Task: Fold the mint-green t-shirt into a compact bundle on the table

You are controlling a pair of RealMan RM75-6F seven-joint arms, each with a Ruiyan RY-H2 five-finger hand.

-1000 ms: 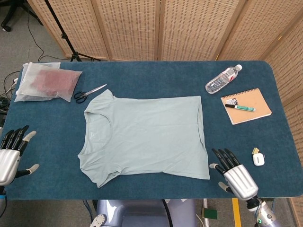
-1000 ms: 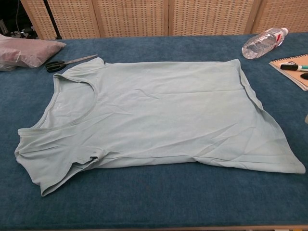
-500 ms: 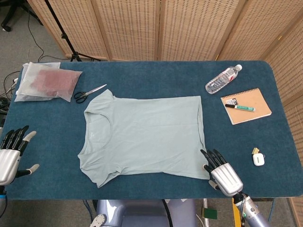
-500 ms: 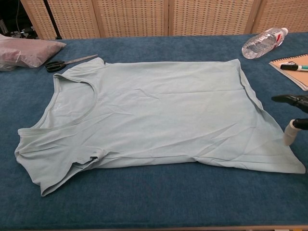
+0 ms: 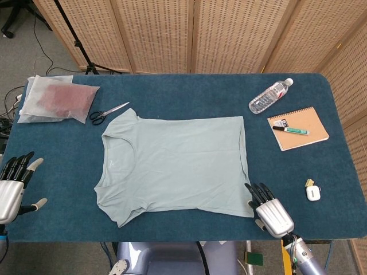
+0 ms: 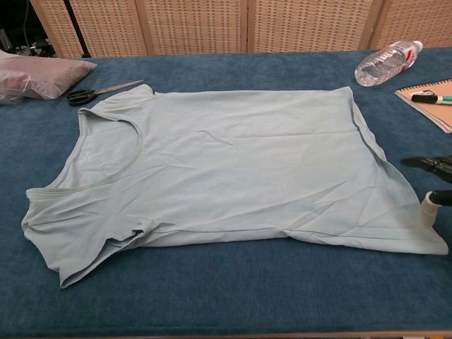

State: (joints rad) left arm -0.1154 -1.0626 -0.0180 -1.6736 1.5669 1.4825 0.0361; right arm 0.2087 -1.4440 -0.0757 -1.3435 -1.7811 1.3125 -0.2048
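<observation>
T-shirt (image 5: 175, 163) flat; right hand (image 5: 269, 209) mostly cropped in chest view.

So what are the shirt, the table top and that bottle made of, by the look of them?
The mint-green t-shirt looks like thin, matte knit cloth: it lies limp with soft wrinkles. The table seems covered in dark blue fabric, perhaps felt or short carpet, judging by its fuzzy, dull surface. The water bottle appears to be clear plastic, glossy and ridged, with a white cap.

Left hand (image 5: 12, 192): silver-grey palm shell, black fingers (image 5: 17, 166), pale thumb tip. Right hand (image 5: 270, 211): matching silver shell, black fingers (image 5: 256, 193), grey-blue wrist with a small green light at 5 o'clock.
</observation>
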